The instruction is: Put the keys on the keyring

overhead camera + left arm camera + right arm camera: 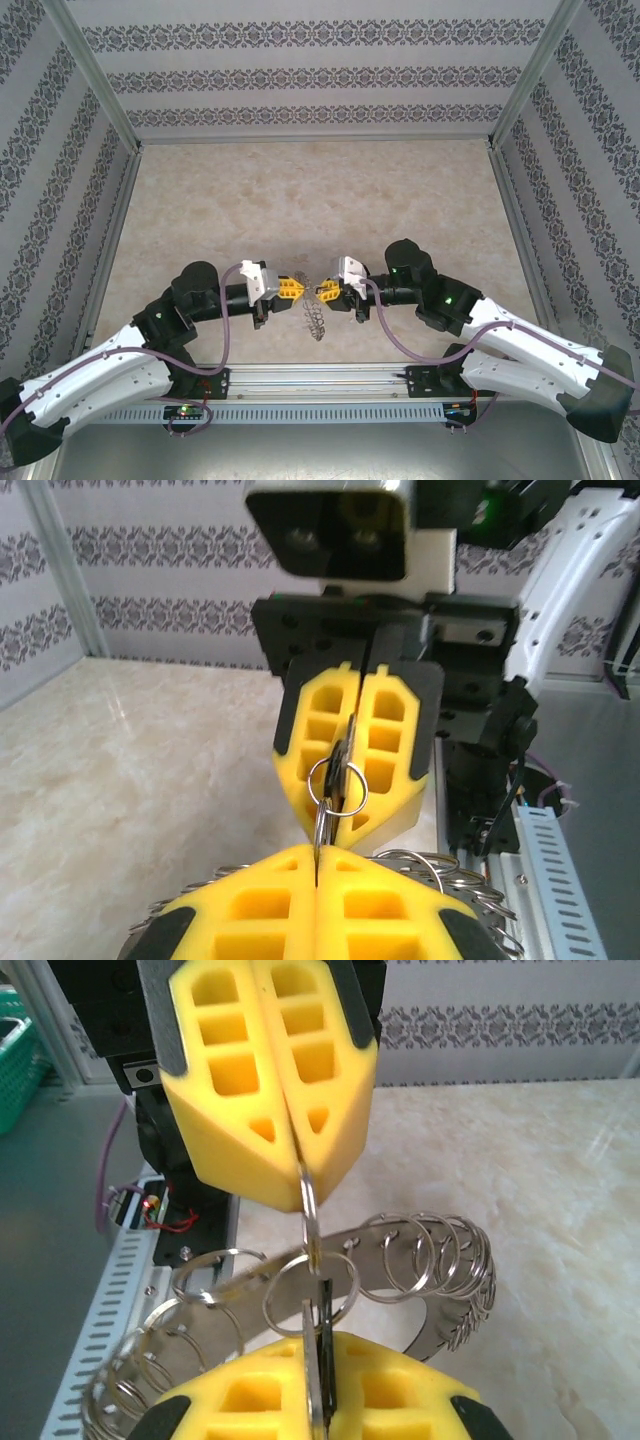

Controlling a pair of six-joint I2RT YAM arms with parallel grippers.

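The 2 arms meet over the middle of the worktop (300,190), close to its near edge, with their grippers tip to tip. The left gripper (300,291) (316,854) (300,1192) is fully closed, its yellow fingers (240,1110) pressed together and pinching 1 thin wire loop (310,1295) (337,785) on the rim of the keyring (316,320) (400,1285) (440,875). The keyring hangs from that grip, below and between the 2 grippers. Its flat grey band curves down and away, with the other small loops fanned out along its edge. Whether its lowest part touches the worktop cannot be told. The right gripper (326,293) (340,825) (315,1348) is closed too, clamped on the key (322,1365) (347,768), which stands on edge as a dark sliver between the yellow pads and pokes a little past the fingertips. The key meets the pinched loop right where the 2 grippers face each other. From the left wrist, a second ring sits as a small circle across the key. Whether the key has passed through the loop cannot be told.
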